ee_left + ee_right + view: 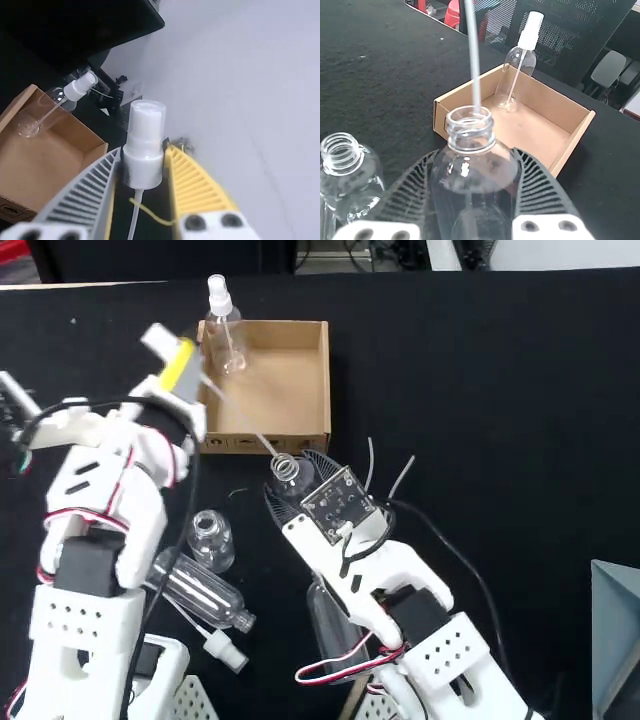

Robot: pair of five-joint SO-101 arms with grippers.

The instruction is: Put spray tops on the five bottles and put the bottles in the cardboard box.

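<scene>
Beside cardboard box [570, 145]: open bottle [470, 132], clamped in right tool [475, 156]; spray top [145, 135], clamped in left tool [142, 154], dip tube [474, 60] at bottle mouth. Hazard: slanted tube snagging the rim, top seating crooked.
</scene>
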